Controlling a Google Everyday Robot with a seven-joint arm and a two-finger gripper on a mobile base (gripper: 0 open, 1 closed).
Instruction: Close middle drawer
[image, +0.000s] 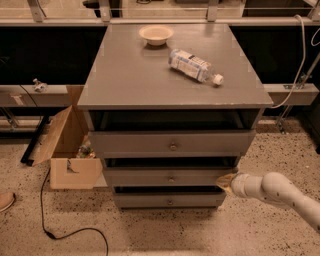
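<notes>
The grey cabinet (170, 80) has three drawers. The middle drawer (165, 178) has a flat grey front and a small round metal knob (171, 179), and stands a little way out, with a dark gap above it. The top drawer (172, 142) juts out further. My gripper (224, 182), at the end of a white arm (280, 192) coming in from the lower right, rests against the right end of the middle drawer's front.
A bowl (156, 34) and a lying plastic bottle (195, 65) are on the cabinet top. An open cardboard box (70, 150) stands on the floor at the cabinet's left. A black cable (55, 225) lies on the speckled floor. The lowest drawer (169, 201) sits below.
</notes>
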